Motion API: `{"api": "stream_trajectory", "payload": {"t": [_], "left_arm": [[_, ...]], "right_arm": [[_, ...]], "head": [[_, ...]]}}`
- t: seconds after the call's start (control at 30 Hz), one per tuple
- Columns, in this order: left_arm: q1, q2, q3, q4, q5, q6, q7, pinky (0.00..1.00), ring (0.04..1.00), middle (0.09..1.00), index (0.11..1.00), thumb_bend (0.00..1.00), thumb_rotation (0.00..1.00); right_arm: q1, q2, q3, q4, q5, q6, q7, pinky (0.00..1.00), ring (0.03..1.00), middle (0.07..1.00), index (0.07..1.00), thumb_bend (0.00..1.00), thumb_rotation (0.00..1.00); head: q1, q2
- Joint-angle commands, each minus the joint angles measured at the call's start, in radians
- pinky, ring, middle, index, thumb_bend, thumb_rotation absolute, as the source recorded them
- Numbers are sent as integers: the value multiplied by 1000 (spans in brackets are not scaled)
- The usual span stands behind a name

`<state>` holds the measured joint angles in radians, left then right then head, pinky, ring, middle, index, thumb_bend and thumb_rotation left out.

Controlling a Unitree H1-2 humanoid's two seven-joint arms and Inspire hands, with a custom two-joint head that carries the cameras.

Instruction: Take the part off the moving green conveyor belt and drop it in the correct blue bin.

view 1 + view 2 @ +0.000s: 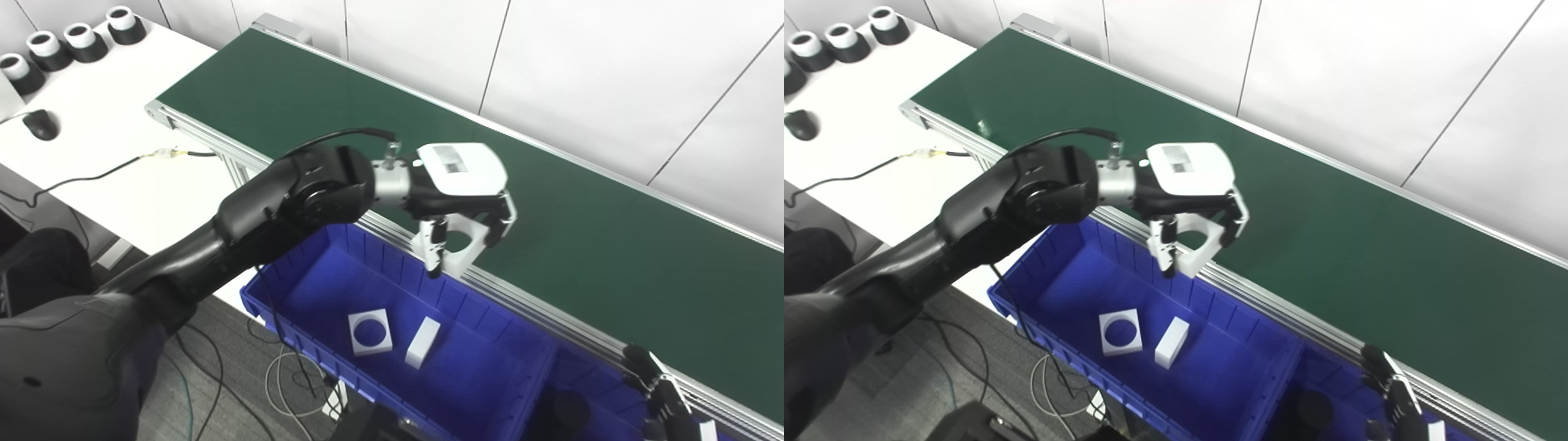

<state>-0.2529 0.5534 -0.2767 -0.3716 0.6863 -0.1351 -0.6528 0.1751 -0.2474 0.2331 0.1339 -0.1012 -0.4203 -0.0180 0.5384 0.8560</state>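
Fingers (436, 245) of the left hand (460, 190) close around a white part (460, 248) at the centre of the frame, above the seam between belt and bin.

The part is a flat, matte white block with a round hole through it, hanging over the metal rail (539, 306) at the near edge of the smooth dark-green belt (612, 245). It looks only partly over the left blue bin (490, 367), so letting go here risks it striking the rail or the ribbed plastic wall and bouncing back onto the belt. Hard, slick plastic may also slip from a light hold. In the bin lie a matching holed square (370, 331) and a plain white bar (422, 342), so this seems the right bin. The right hand (664, 392), lower right, is too cropped to tell its state.
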Motion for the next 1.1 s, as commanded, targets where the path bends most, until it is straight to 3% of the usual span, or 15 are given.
{"api": "stream_trajectory", "payload": {"t": [0.0, 0.13, 0.2, 0.37, 0.5, 0.57, 0.67, 1.07], "left_arm": [[30, -32, 29, -57, -2, 57, 29, 369, 429, 523, 491, 503, 0], [151, -131, 30, -91, 18, 115, 84, 383, 431, 517, 491, 504, 0], [220, -184, 28, -91, 45, 114, 145, 389, 434, 514, 489, 504, 0], [383, -327, 29, -17, 173, -3, 488, 386, 425, 497, 508, 505, 0], [462, -400, 13, 63, 237, -62, 697, 396, 430, 488, 514, 505, 0], [478, -414, -2, 119, 257, -92, 773, 399, 427, 488, 515, 505, 0], [482, -415, -26, 185, 278, -118, 835, 406, 430, 489, 512, 505, 0], [374, -354, -161, 474, 395, -131, 952, 479, 486, 504, 465, 505, 0]], "right_arm": [[-6, 8, -11, -36, 9, -48, 11, 754, 823, 827, 825, 746, 1000], [-11, 15, -13, -30, 11, -48, 27, 754, 824, 836, 828, 757, 1000], [-11, 20, -16, -30, 3, -49, 29, 754, 825, 837, 829, 757, 1000], [-8, 39, -23, -42, -15, -45, 30, 747, 816, 832, 824, 783, 1000], [-9, 44, -23, -41, -19, -47, 32, 755, 823, 835, 827, 781, 1000], [-7, 45, -23, -42, -23, -43, 35, 761, 829, 840, 830, 778, 1000], [-7, 48, -22, -45, -37, -43, 34, 762, 831, 841, 830, 775, 1000], [4, 76, -29, -78, -68, -24, 38, 770, 834, 840, 833, 794, 1000]], "head": [[-7, 6], [-24, 14], [-32, 16], [-53, 18], [-64, 20], [-75, 24], [-90, 27], [-130, 39]]}}
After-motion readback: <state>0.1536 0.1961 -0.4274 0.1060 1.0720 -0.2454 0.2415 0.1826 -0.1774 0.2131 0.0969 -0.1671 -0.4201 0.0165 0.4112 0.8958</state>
